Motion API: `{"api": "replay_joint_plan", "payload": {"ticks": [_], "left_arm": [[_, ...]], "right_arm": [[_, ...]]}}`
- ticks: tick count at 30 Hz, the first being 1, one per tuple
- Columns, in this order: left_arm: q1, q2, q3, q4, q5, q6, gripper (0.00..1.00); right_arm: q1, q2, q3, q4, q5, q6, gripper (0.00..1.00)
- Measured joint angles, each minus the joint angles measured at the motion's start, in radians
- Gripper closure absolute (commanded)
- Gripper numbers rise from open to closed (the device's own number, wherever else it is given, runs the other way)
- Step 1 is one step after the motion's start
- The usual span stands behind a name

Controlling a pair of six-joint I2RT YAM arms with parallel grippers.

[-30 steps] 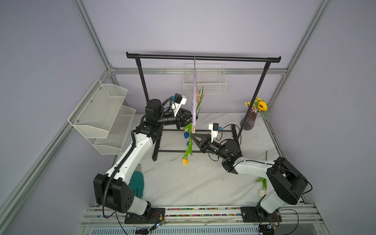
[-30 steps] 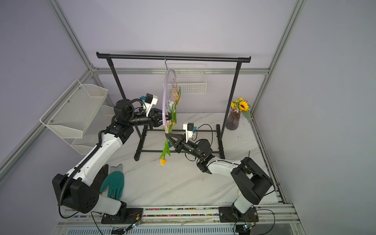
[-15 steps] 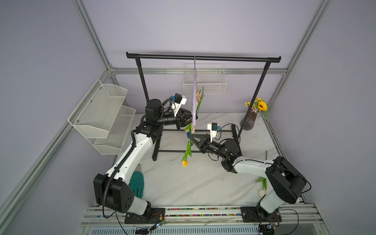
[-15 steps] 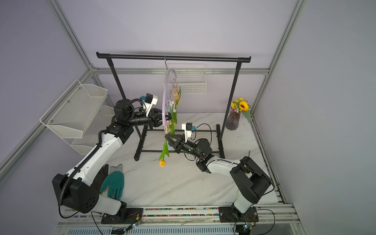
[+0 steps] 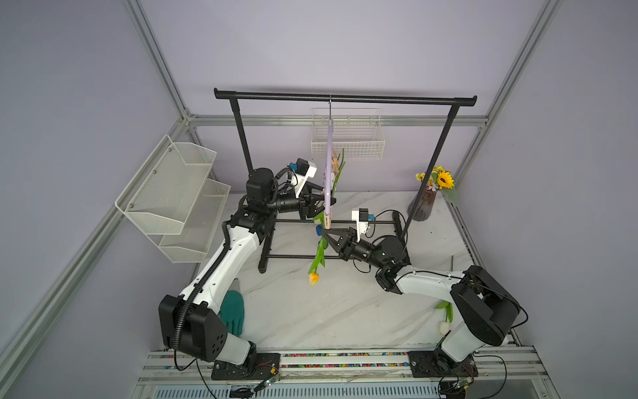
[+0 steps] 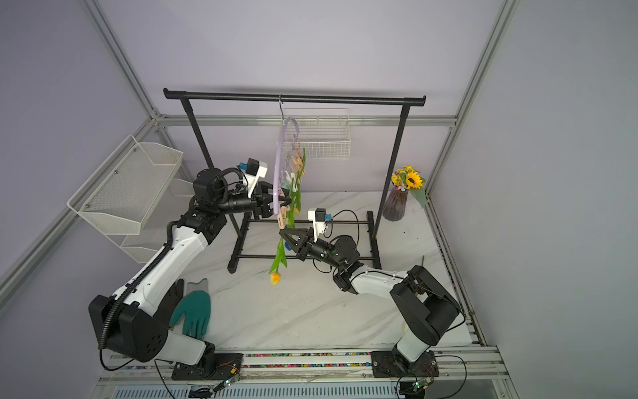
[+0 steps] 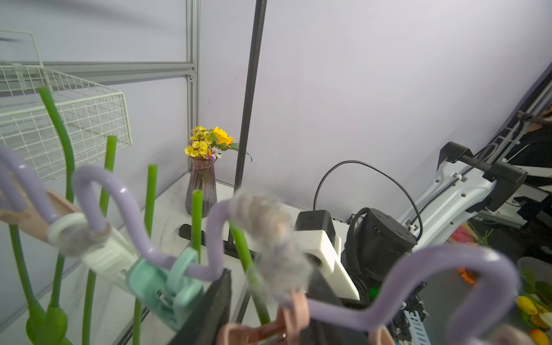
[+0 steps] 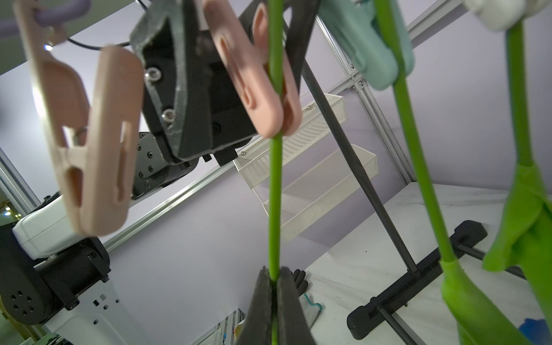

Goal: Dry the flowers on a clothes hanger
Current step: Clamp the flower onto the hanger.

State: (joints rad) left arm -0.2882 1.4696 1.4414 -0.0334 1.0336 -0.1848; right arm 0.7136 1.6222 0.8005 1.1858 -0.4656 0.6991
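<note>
Left gripper [image 6: 281, 201]: fingers apart, flanking the pink clothespin [image 8: 254, 74] on the clothes hanger [image 6: 276, 172]. The pin bites the tulip [image 8: 274, 194] stem and looks to carry it. Right gripper [image 8: 273, 283] is clamped on that stem below, steadying it. Pinned neighbour stems [image 8: 412, 149] crowd close. A spare tulip [image 5: 445, 324] lies by the right base.

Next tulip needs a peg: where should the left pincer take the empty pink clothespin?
Pinch the empty pink clothespin by its two splayed upper arms, above the spring, coming level from the robot's left. Its closed tip hangs downward, so squeezing there should open it.
</note>
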Motion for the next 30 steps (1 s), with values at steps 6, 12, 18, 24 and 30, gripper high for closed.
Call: {"api": "replay_joint_plan", "payload": {"ticks": [6,12,18,24,30], "left_arm": [[0.0,-0.002,0.0,0.001,-0.009,0.005,0.21],[0.0,-0.03,-0.01,-0.026,-0.053,0.021,0.0],[0.013,-0.1,-0.047,-0.051,-0.127,0.021,0.0],[0.032,-0.161,-0.127,-0.066,-0.176,0.02,0.0],[0.04,-0.225,-0.216,-0.082,-0.213,0.02,0.0]], "right_arm": [[0.0,0.0,0.0,-0.004,0.005,-0.005,1.0],[0.0,-0.007,0.0,-0.047,0.037,-0.04,0.89],[0.0,-0.079,-0.01,-0.151,0.08,-0.11,0.67],[0.0,-0.186,-0.045,-0.276,0.132,-0.177,0.59],[0.0,-0.266,-0.079,-0.393,0.184,-0.228,0.59]]}}
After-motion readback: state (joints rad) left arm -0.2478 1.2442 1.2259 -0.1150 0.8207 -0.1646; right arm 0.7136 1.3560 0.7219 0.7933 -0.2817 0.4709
